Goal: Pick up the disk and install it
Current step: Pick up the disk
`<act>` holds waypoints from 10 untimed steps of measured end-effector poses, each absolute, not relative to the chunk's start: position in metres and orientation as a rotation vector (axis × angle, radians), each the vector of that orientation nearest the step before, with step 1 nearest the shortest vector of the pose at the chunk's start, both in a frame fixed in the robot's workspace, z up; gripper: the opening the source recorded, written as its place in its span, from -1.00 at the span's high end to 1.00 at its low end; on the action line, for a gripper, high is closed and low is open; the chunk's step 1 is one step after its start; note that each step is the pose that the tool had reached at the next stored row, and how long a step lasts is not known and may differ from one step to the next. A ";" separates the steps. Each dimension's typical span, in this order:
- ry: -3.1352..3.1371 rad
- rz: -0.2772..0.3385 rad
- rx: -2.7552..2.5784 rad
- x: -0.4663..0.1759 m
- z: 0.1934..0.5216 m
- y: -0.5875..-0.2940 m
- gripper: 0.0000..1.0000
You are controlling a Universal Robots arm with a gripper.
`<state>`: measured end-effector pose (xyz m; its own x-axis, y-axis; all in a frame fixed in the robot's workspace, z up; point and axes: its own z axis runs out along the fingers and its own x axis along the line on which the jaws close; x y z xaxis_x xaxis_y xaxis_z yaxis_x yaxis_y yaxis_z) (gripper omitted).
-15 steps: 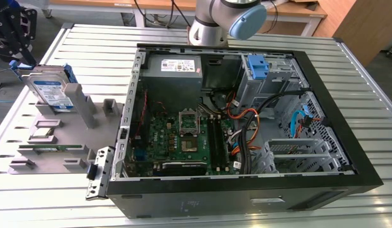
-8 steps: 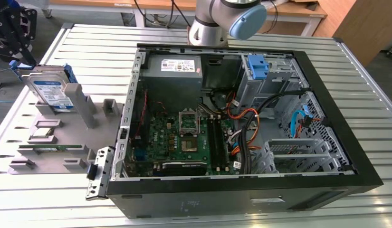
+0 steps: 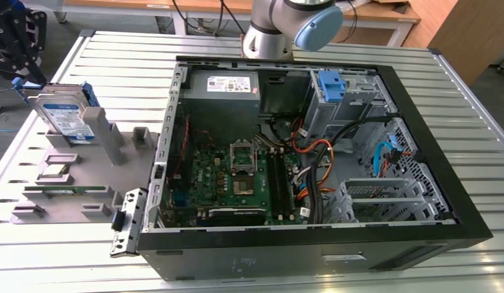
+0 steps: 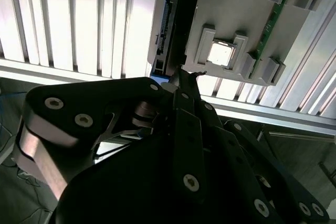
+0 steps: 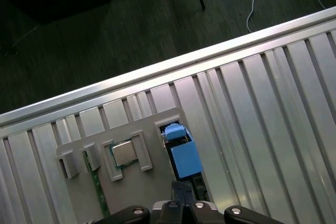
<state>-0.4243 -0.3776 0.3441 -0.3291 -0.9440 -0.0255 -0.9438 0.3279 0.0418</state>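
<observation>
the disk (image 3: pixel 68 115) stands on edge in the grey holder (image 3: pixel 113 143) at the exterior view's left, well apart from the open case (image 3: pixel 459 213). my gripper (image 5: pixel 181 190) hangs just off its blue carrier end, jaws pressed together on nothing. to grip it well i'd spread them wide, centre across the thin faces and descend straight.

Base of the disk (image 3: pixel 66 113) hidden inside grey holder (image 3: pixel 125 168)
</observation>
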 end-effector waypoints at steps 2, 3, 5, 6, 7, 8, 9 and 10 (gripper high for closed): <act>-2.557 -0.077 1.818 -0.424 0.344 -0.378 0.80; -2.557 -0.077 1.818 -0.424 0.344 -0.378 0.80; -2.555 -0.077 1.821 -0.424 0.344 -0.378 0.80; -2.551 -0.077 1.827 -0.424 0.344 -0.378 0.80; -2.544 -0.077 1.836 -0.424 0.344 -0.378 0.80; -2.535 -0.077 1.848 -0.424 0.344 -0.378 0.80; -2.525 -0.077 1.861 -0.424 0.344 -0.378 0.80; -2.512 -0.076 1.877 -0.424 0.344 -0.378 0.80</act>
<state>-0.4242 -0.3776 0.3440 -0.2838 -0.9585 -0.0256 -0.9583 0.2826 0.0417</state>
